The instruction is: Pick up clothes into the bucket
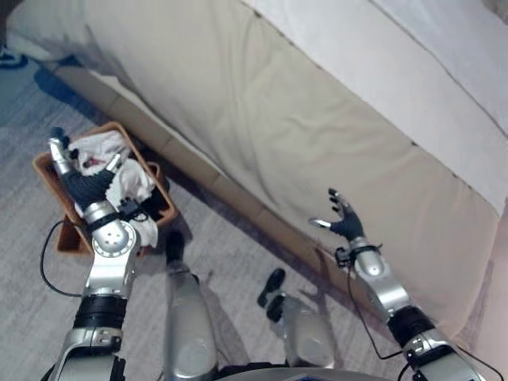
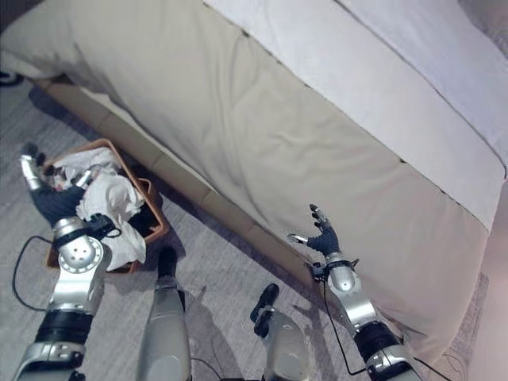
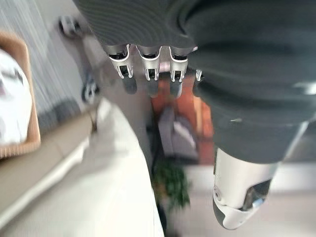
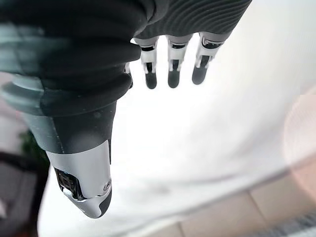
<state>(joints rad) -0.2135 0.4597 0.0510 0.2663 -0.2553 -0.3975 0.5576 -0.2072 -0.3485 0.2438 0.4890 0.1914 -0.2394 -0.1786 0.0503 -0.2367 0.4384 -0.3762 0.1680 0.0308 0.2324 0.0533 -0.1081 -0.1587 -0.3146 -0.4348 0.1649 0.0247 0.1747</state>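
Both hands are empty with fingers loosely spread. I hold my left hand (image 1: 79, 186) over the brown bucket (image 1: 48, 171) on the floor at left, where the white clothes (image 1: 131, 182) already lie heaped, so I judge a drop just finished. My right hand (image 1: 343, 218) hangs over the edge of the bed (image 1: 317, 119). Past its fingers, the left wrist view adds a distant plant (image 3: 170, 182).

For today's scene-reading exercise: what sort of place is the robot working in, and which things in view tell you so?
Most likely a bedroom. A large bed with a beige cover and a white sheet stands on grey carpet, and beside it a brown basket holds white clothes.
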